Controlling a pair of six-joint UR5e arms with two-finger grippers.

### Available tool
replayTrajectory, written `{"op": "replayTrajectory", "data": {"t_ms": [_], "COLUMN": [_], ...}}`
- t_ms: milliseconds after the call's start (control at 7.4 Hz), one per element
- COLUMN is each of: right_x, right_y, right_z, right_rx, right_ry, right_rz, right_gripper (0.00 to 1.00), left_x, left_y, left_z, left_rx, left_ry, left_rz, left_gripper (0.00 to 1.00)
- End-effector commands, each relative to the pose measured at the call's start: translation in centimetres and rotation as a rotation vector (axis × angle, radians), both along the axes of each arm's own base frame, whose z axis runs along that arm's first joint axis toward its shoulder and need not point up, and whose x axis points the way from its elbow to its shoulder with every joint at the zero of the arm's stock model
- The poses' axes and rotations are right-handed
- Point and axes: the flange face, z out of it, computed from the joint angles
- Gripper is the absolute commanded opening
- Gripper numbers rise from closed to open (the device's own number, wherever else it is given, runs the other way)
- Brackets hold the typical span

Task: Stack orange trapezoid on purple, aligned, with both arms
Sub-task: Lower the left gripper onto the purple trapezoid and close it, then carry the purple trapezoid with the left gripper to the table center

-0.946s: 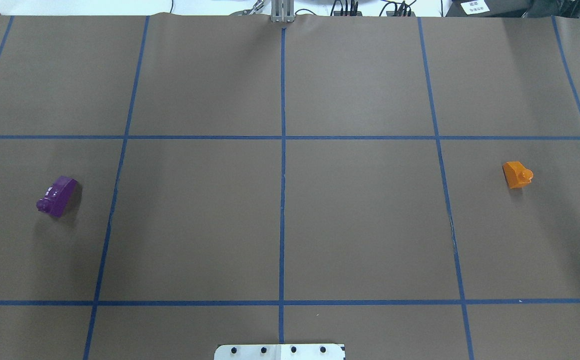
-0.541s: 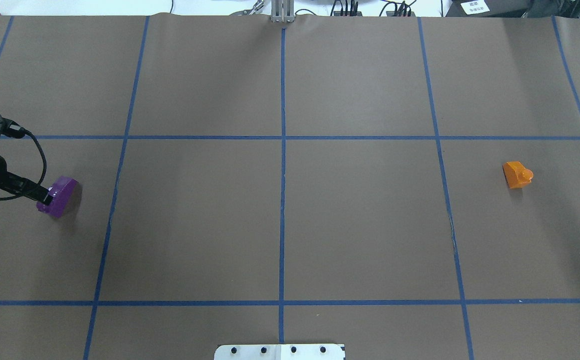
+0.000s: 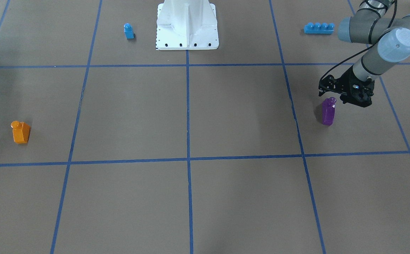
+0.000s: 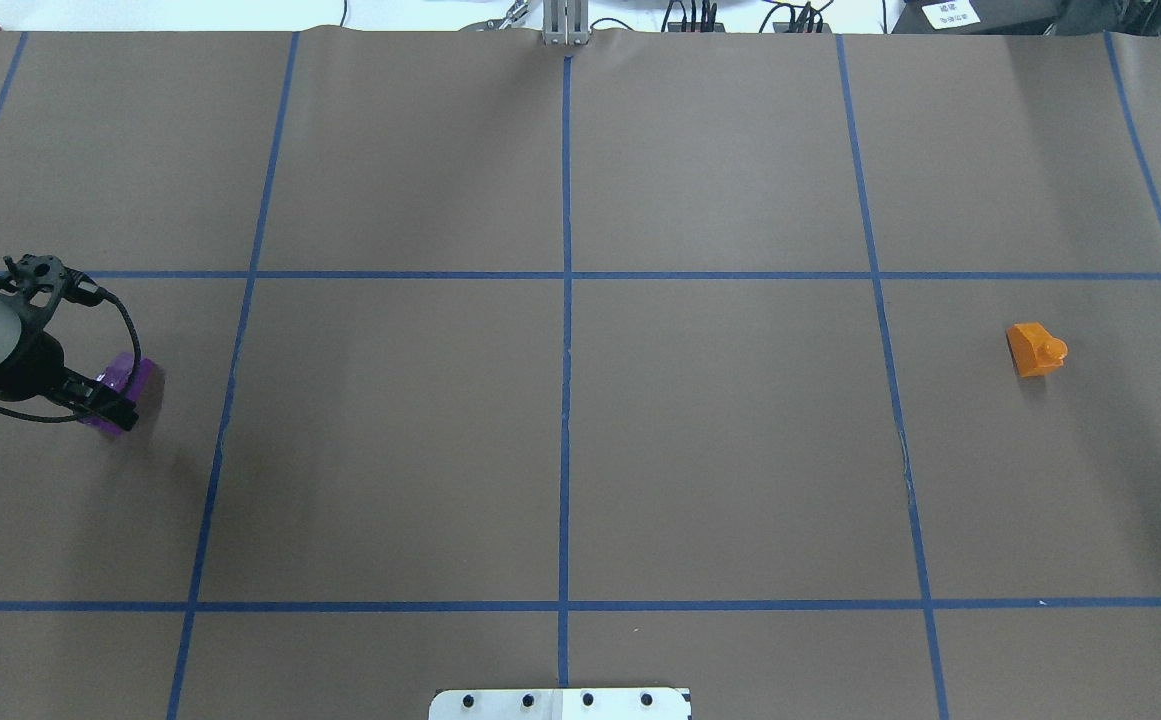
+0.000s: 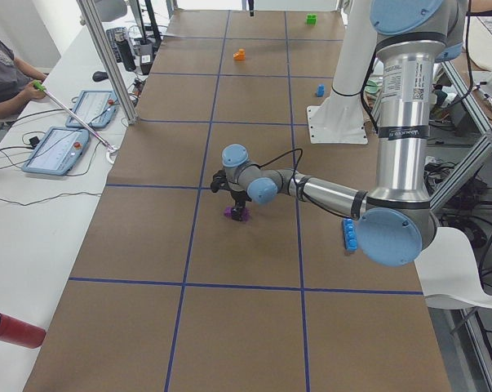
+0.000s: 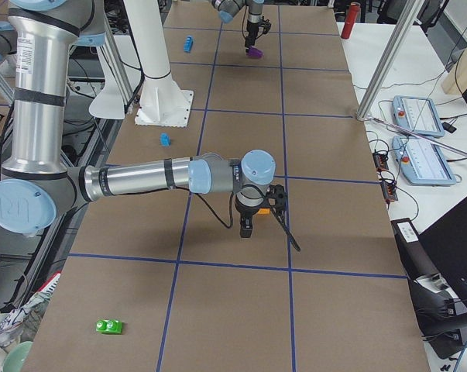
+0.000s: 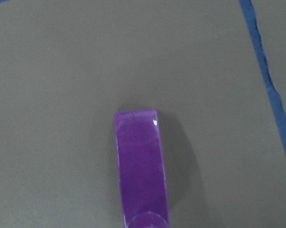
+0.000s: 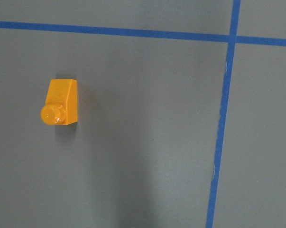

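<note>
Purple block (image 3: 327,113) lengthwise toward robot base (image 3: 187,24), stud end beneath left gripper (image 4: 105,398); its jaw gap, and right gripper's (image 6: 247,229), indiscernible.

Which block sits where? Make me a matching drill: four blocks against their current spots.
Blocks
1. glossy orange plastic trapezoid block
2. glossy purple plastic slanted block
3. small blue one-stud plastic block
4. long blue four-stud plastic brick

Spots
A. close by the left gripper
B. beside the white robot base
C. alone, far on the robot's right
D. next to the left arm, base end of the table

Pairs: 1-C, 2-A, 3-B, 4-D
</note>
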Motion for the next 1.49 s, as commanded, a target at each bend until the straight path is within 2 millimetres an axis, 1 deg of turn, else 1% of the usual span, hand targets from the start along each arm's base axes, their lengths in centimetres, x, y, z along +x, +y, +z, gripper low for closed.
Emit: {"op": "replayTrajectory", "data": {"t_ms": [0,135,270,405,541,676,811,946,1081,1216,1351], "right_x": [-0.1,-0.1,-0.1,-0.3,-0.3,-0.3,-0.3,-0.3,-0.3,-0.5,-0.7], "right_y": [0.0,0.0,0.0,0.0,0.1,0.0,0.0,0.1,0.0,0.0,0.0], "right_z": [0.0,0.0,0.1,0.1,0.1,0.1,0.0,0.1,0.0,0.0,0.0], "right_rx": [0.000,0.000,-0.001,-0.001,-0.003,-0.001,0.000,-0.001,-0.001,-0.002,-0.002], "right_ry": [0.000,0.000,0.000,0.000,0.000,0.000,0.000,0.000,0.000,0.000,0.000], "right_rz": [-0.003,-0.003,-0.003,-0.006,-0.006,-0.006,-0.006,-0.006,-0.007,-0.010,-0.013], "right_gripper": [1.00,1.00,1.00,1.00,1.00,1.00,1.00,1.00,1.00,1.00,1.00], "left_x": [0.4,0.4,0.5,0.8,0.8,1.2,2.1,4.4,9.1,15.6,20.7], "left_y": [-0.4,-0.3,-0.5,-0.8,-0.9,-1.2,-2.3,-2.4,-1.0,1.9,2.4], "left_z": [0.2,0.2,1.1,1.0,-0.2,-4.4,-9.8,-14.6,-19.0,-24.1,-29.9], "left_rx": [-0.001,-0.001,-0.010,-0.012,-0.005,-0.052,-0.090,-0.112,-0.158,-0.222,-0.183], "left_ry": [-0.006,-0.007,-0.019,-0.018,-0.001,0.034,0.051,0.051,0.060,0.056,0.045], "left_rz": [-0.003,-0.002,0.000,-0.004,-0.009,-0.079,-0.135,-0.136,-0.123,-0.109,-0.153], "left_gripper": [0.69,0.50,0.32,0.06,0.00,0.00,0.00,0.00,0.00,0.00,0.00]}}
